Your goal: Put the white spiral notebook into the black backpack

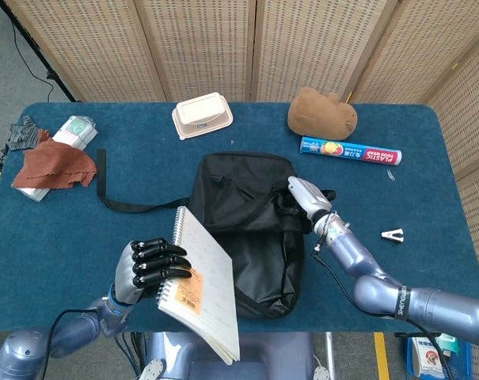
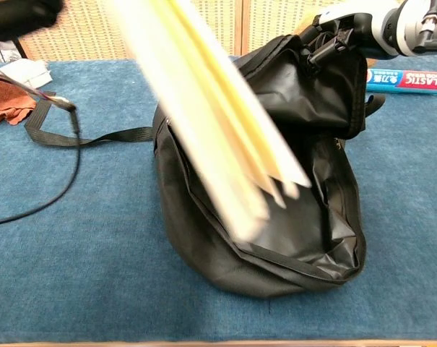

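Note:
My left hand grips the white spiral notebook near its spiral edge, above the table's front. The notebook is tilted steeply, its lower edge over the mouth of the black backpack. In the chest view the notebook is a blurred slanted sheaf in front of the open backpack, its lower corner at the opening. My right hand holds the backpack's upper flap, lifted; the chest view shows that hand at the top right, on the flap.
A backpack strap trails left on the blue table. At the back stand a white food box, a brown plush and a plastic-wrap box. A brown cloth lies left; a small clip lies right.

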Robot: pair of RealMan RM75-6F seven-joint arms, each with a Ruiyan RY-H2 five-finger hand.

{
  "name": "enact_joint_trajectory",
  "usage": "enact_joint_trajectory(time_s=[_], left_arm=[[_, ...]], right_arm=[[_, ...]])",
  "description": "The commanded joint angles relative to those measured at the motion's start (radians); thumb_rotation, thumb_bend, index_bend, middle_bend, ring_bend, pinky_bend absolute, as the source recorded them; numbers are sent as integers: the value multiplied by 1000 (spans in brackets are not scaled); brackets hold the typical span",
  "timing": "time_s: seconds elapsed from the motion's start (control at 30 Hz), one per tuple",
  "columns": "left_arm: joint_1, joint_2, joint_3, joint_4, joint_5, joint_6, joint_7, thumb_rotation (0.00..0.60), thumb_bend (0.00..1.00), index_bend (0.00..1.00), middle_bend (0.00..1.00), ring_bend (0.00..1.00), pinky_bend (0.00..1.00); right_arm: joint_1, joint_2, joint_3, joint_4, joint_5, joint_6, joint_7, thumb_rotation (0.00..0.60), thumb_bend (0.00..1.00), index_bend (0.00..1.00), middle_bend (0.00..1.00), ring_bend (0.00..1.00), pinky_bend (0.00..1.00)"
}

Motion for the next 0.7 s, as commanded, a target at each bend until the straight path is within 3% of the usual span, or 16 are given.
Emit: enact_joint_trajectory(time_s=[0.03,0.3,0.5,0.7], left_arm=[[-39,-65,-6,66,-2,-24,-12,600,590,767,694,506,600],[-61,-192,16,235,-10,-21,-60,600,590,767,694,506,600],[-22,-251,78,369,-15,-57,-100,600,589,767,694,506,600],[23,-251,153,388,3,-112,-86,600,587,767,694,506,600]], right_arm=[[4,12,3,0,10,-20,16,600,792,597,560,517,650],[9,49,8,5,18,-60,53,600,794,598,562,517,650],[10,68,6,0,15,-75,73,600,794,599,563,517,650],[13,78,1,-17,11,-84,86,600,799,599,564,517,650]])
